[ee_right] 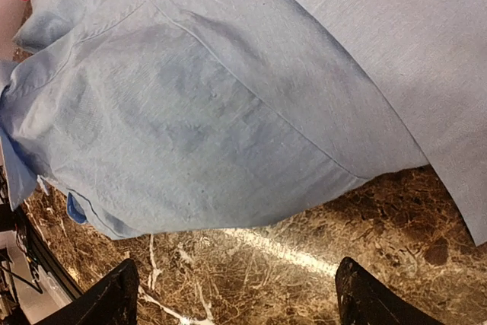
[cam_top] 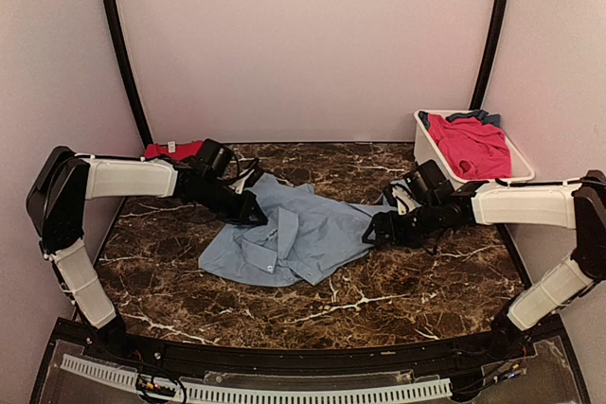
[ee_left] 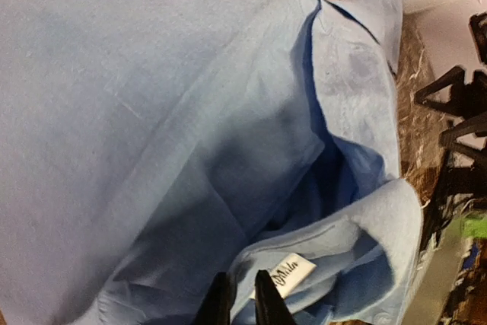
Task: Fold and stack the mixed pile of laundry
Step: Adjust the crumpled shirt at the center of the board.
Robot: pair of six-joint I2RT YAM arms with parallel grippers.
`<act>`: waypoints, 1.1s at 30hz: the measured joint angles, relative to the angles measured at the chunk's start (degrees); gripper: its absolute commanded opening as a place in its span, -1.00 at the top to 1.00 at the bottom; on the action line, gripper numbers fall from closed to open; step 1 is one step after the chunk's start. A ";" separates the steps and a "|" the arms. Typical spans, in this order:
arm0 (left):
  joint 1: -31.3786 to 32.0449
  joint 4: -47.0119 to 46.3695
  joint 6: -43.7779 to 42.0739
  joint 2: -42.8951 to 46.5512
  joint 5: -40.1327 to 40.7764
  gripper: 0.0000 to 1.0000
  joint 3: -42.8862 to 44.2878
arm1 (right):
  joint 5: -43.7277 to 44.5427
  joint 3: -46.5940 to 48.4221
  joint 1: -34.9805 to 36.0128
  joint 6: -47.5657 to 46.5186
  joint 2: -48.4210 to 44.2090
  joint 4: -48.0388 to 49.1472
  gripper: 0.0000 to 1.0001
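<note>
A red cloth piece (cam_top: 173, 149) lies behind and left of the crumpled light-blue collared cotton shirt (cam_top: 294, 234) on the brown marbled bench (cam_top: 398, 295). The left jaws are clamped on the shirt's collar beside its label. The right jaws stand wide apart just off the shirt's right hem.

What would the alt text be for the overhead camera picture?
A light-blue shirt lies crumpled in the middle of a dark marble table, with the robot's left gripper and right gripper at its opposite edges. A white tub at the back right holds red and blue clothes; another red garment lies back left.
</note>
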State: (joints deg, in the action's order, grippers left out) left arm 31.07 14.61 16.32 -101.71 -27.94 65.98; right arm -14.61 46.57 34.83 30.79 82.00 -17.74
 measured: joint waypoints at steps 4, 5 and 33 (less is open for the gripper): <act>0.04 -0.83 -0.28 6.01 -4.39 1.00 -2.78 | -0.63 3.02 -0.02 -1.31 5.51 0.63 -0.69; 0.24 -0.98 -0.52 7.56 -5.49 1.00 -3.15 | -0.63 4.26 -0.02 -1.77 6.95 0.74 -0.69; 36.04 10.71 -14.75 -2.71 -8.59 0.45 5.95 | 5.51 6.84 -2.27 -5.09 -6.40 -9.49 -0.88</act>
State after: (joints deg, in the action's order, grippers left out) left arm 67.11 25.32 1.56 -104.42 -36.53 71.92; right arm -9.10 53.41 32.56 25.69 75.59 -27.22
